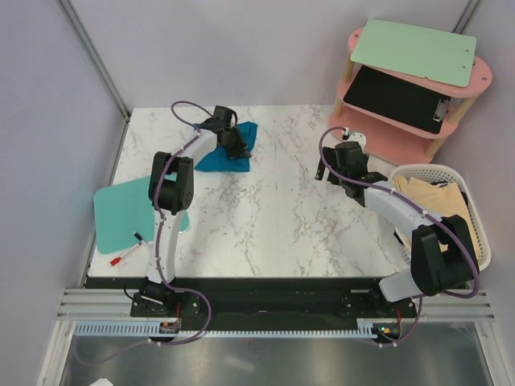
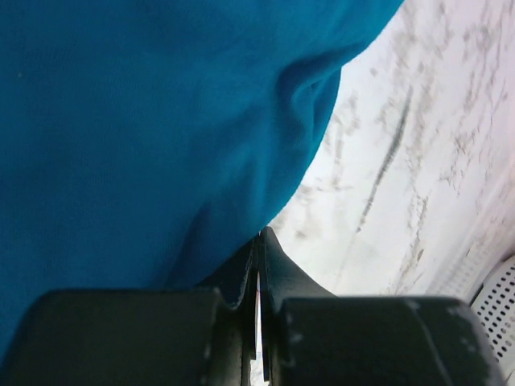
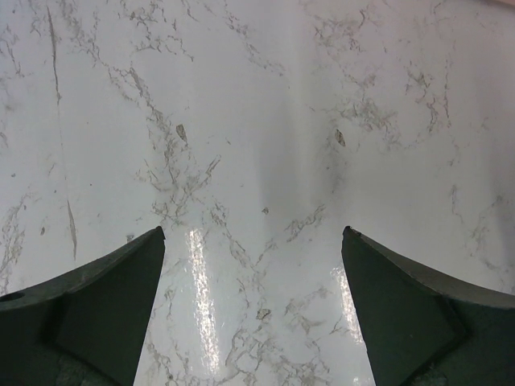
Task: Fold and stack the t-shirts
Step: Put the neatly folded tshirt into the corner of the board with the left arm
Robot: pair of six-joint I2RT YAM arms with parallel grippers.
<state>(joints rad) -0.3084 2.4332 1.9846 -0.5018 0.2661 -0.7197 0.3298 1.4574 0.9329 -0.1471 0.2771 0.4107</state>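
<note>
The deep teal-blue t-shirt (image 1: pixel 225 157) lies bunched at the back left of the marble table (image 1: pixel 273 209). My left gripper (image 1: pixel 235 141) is on its right edge. In the left wrist view the shirt (image 2: pixel 137 129) fills the upper left, and the left gripper (image 2: pixel 261 235) has its jaws pressed together, with the tips at the cloth's edge and pinching it. Pale cream-yellow shirts (image 1: pixel 434 195) lie heaped in the white mesh basket (image 1: pixel 476 211) at the right. My right gripper (image 1: pixel 328 170) is open and empty over bare marble, and its fingers (image 3: pixel 105 305) stand wide apart.
A mint-green board (image 1: pixel 121 211) with a red-and-white pen (image 1: pixel 129 254) lies at the table's left edge. A pink shelf (image 1: pixel 378 121) at the back right holds a green clipboard (image 1: pixel 414 50) and a black one (image 1: pixel 398 98). The basket's corner shows in the left wrist view (image 2: pixel 499 310).
</note>
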